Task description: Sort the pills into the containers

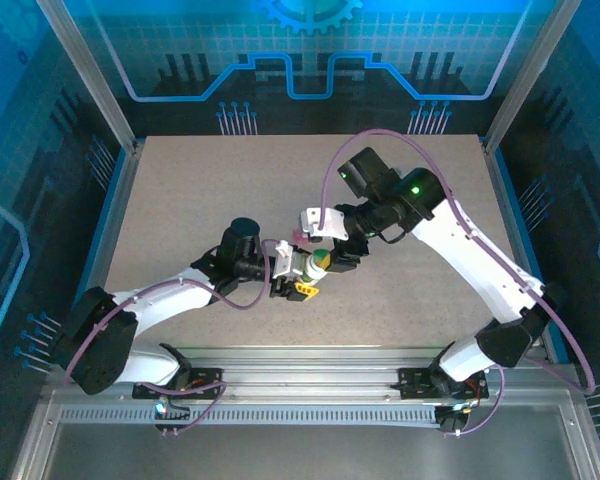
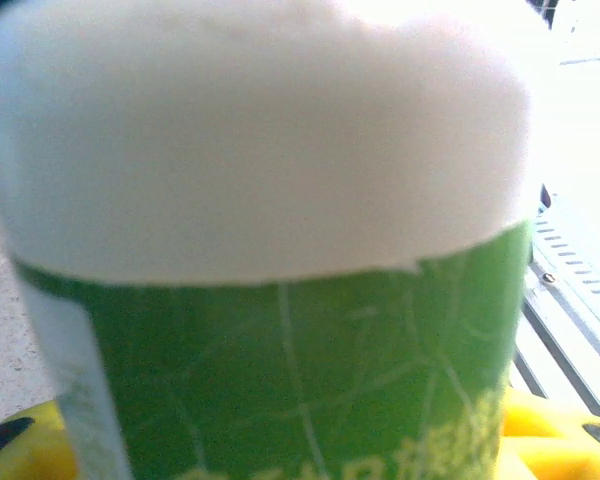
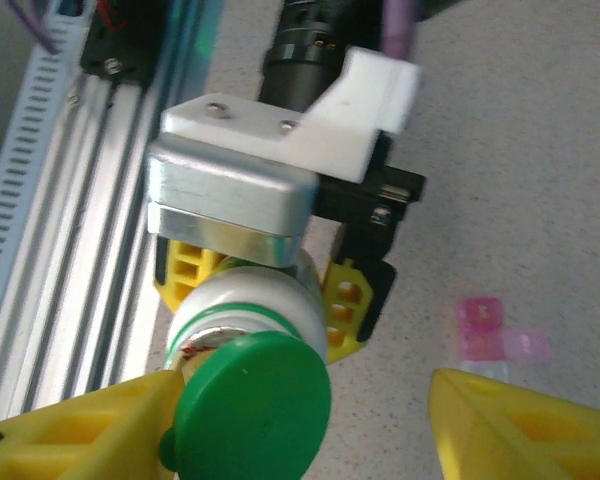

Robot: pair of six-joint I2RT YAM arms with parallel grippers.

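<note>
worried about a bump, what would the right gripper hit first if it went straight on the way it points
The right gripper would likely meet the green cap of the white bottle, which sits between its fingers.

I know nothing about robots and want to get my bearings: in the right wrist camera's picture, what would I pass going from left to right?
The metal rail → white bottle with its green cap → pink box.

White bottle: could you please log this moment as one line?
left gripper: shut on white plastic bottle | right gripper: open around round green cap
</note>
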